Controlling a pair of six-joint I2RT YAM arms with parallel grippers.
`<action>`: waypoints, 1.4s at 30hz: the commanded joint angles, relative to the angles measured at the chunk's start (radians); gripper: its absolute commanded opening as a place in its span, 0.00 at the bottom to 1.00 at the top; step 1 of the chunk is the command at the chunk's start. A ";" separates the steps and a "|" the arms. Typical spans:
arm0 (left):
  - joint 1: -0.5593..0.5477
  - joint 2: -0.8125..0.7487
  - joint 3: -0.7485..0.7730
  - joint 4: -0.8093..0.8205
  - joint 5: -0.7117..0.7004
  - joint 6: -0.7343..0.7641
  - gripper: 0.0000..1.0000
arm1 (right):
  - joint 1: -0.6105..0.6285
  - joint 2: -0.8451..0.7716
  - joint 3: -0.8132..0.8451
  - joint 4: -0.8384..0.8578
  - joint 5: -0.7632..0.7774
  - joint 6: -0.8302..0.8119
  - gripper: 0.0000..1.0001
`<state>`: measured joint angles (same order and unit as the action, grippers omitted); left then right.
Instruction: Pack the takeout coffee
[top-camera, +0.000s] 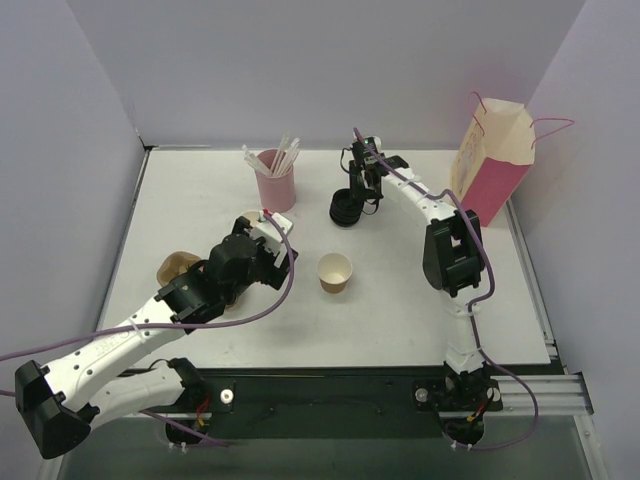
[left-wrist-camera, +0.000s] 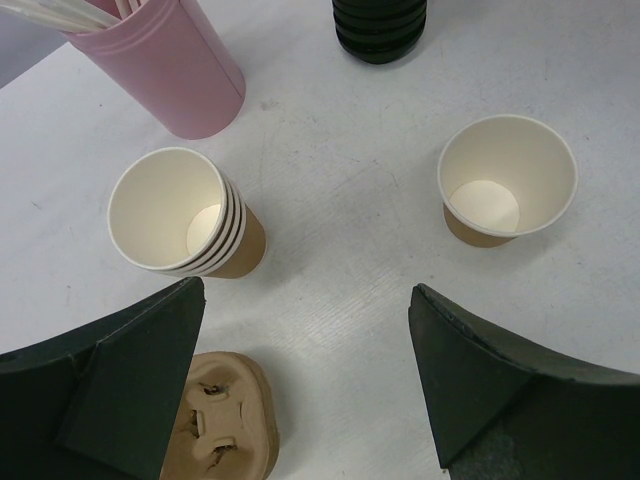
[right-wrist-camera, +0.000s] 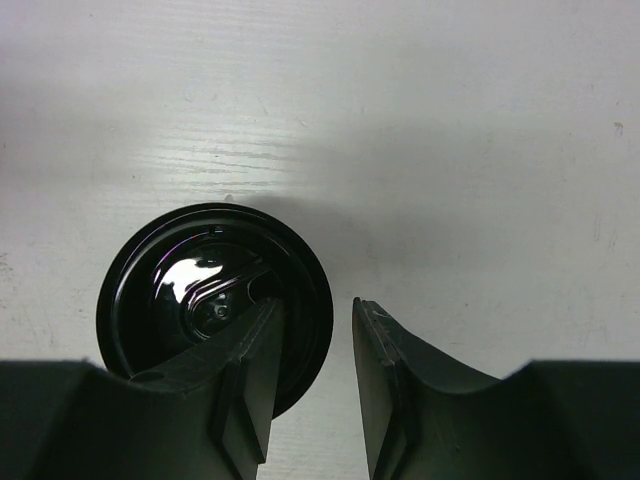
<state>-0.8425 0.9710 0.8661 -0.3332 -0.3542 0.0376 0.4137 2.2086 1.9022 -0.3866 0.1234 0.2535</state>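
A single brown kraft cup stands open-topped and empty mid-table, with no lid on it; it also shows in the left wrist view. A stack of black lids stands behind it and fills the lower left of the right wrist view. My right gripper hovers over the stack's right edge, jaws narrowly open, one finger above the top lid, holding nothing. My left gripper is wide open and empty, left of the cup.
A stack of kraft cups and a pink cup of white straws stand at the back left. A pulp cup carrier lies under my left arm. The pink-and-cream bag stands at the back right.
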 joint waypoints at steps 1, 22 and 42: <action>0.005 0.002 0.045 0.013 0.015 0.005 0.93 | -0.003 0.016 0.040 -0.032 0.001 0.006 0.34; 0.005 0.006 0.048 0.014 0.020 0.007 0.93 | -0.018 -0.010 0.041 -0.029 -0.011 0.049 0.11; 0.006 0.008 0.053 0.006 0.012 -0.019 0.93 | -0.042 -0.237 -0.061 0.005 -0.224 0.190 0.11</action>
<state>-0.8425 0.9802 0.8665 -0.3336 -0.3435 0.0368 0.3874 2.1273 1.8843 -0.3786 0.0143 0.3836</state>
